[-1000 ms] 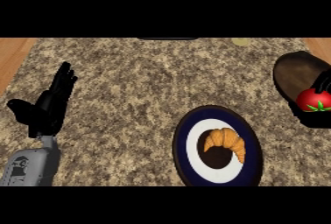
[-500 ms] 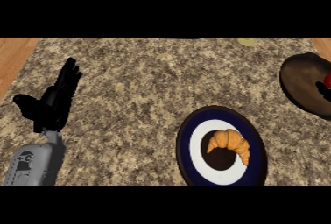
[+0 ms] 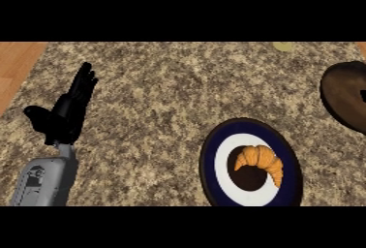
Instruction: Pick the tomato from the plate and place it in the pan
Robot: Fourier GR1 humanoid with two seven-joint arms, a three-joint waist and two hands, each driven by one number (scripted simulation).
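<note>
We look down on a speckled stone bench [image 3: 172, 97] with a wooden strip [image 3: 18, 63] along its left edge. Near the bench's front edge, right of centre, sits a round plate [image 3: 251, 162] with a dark blue rim and a white ring around a dark centre. On it lies a golden croissant [image 3: 262, 162], curved across the white ring and partly over the dark centre; we see nothing else on the plate.

At the bench's right edge a dark brown pan [image 3: 344, 94] shows only in part, cut off by the view's border. We cannot see the tomato anywhere: not on the plate, and not in the part of the pan that shows.

Near the bench's far edge, towards the right, a small pale yellowish thing [image 3: 283, 46] is partly visible; we cannot tell what it is.

Our left hand [image 3: 66, 114] stands over the bench's left side, on its grey forearm [image 3: 43, 181], with the fingers [image 3: 82, 85] straight and released, pointing away, thumb spread to the left, grasping nothing. Our right hand shows only as a black tip at the right border, over the pan.
</note>
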